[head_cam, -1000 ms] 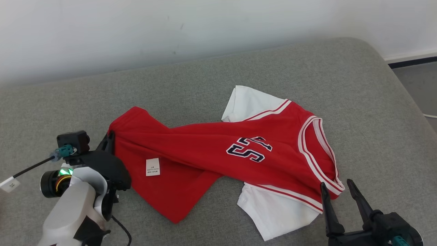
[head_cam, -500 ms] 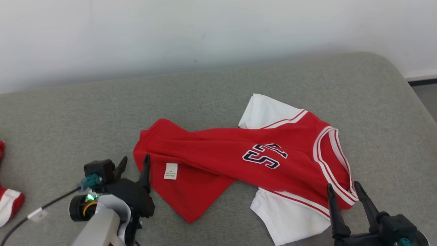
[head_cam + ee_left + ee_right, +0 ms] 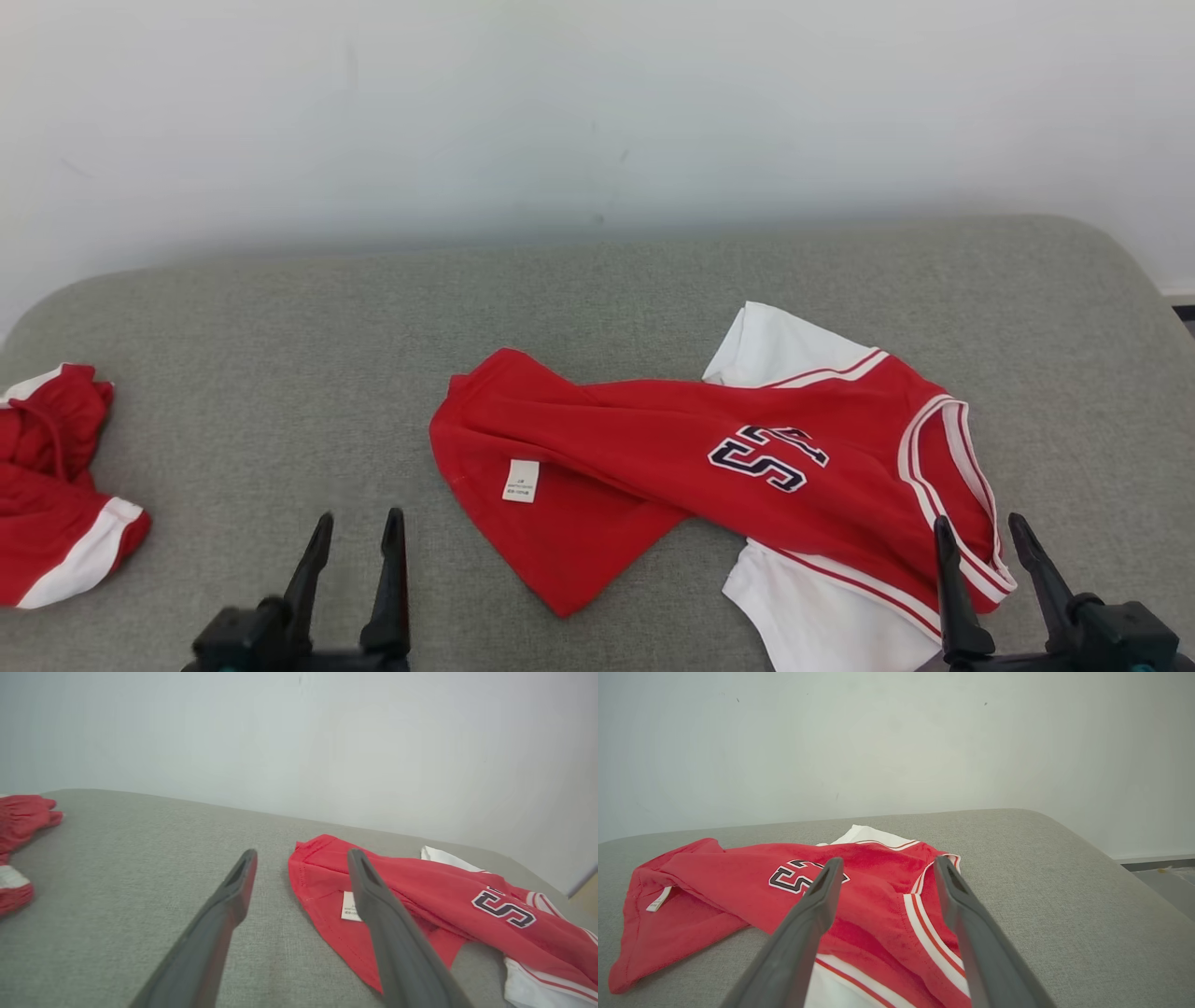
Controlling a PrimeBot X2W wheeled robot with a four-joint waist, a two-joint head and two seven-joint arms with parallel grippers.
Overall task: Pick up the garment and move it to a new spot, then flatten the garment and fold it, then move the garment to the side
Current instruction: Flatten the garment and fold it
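Note:
The garment (image 3: 653,448) is a red jersey with white sleeves and a dark number, lying crumpled and twisted on the grey cushion (image 3: 280,355). Its hem with a white label (image 3: 521,480) points left and its striped collar points right. My left gripper (image 3: 360,515) stands open at the bottom, a short way left of the hem and apart from it. In the left wrist view the garment (image 3: 420,891) lies ahead and to the right of the open left gripper (image 3: 302,851). My right gripper (image 3: 977,519) stands open just in front of the collar; its wrist view shows the garment (image 3: 738,877) beyond the right gripper (image 3: 888,859).
Another red and white piece of clothing (image 3: 51,485) lies bunched at the cushion's left edge, also in the left wrist view (image 3: 18,826). A white wall (image 3: 597,112) runs behind the cushion. The cushion's rounded right edge drops to the floor (image 3: 1167,877).
My left gripper let go of the garment's hem, opened and drew back toward the bottom. The camera shifted, bringing the other clothing into view at the left. The right gripper stayed open.

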